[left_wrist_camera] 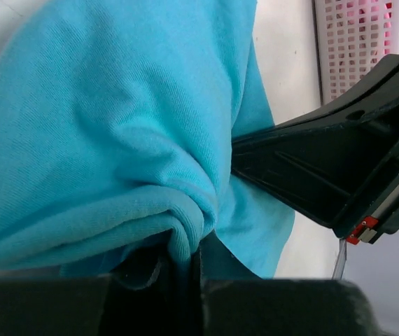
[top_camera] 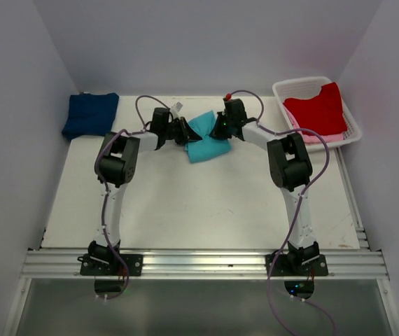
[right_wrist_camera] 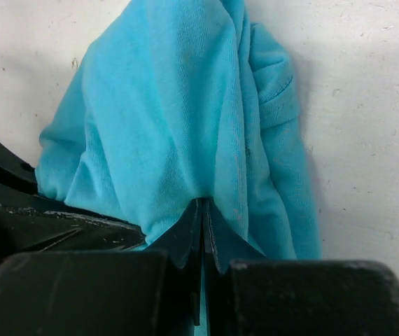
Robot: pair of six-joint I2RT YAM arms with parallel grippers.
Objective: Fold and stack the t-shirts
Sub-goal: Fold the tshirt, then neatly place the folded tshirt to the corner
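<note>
Both my claws grip the turquoise t-shirt (top_camera: 206, 143), which lies folded at the far middle of the table (top_camera: 206, 210). My left claw (left_wrist_camera: 192, 260) is clamped on a fold at the shirt's left side; a ridge of cloth is drawn in between the jaws. My right claw (right_wrist_camera: 203, 222) is closed on the opposite side, with the jaws almost meeting and only a thin layer of cloth between them.

I think I hold it at two opposite sides so I can straighten the folded shirt; one grip would only drag it. The claws sit very near each other because the shirt is folded small.

The navy t-shirt (top_camera: 90, 114) lies folded at the far left corner, well apart, probably the base of the stack and placed clear of the working area. The red t-shirt (top_camera: 316, 108) lies on a pink t-shirt (top_camera: 310, 138) in the basket (top_camera: 304, 83) at far right, not yet folded.

Risk: the right claw's thin pinch could slip when I pull the two sides apart.
</note>
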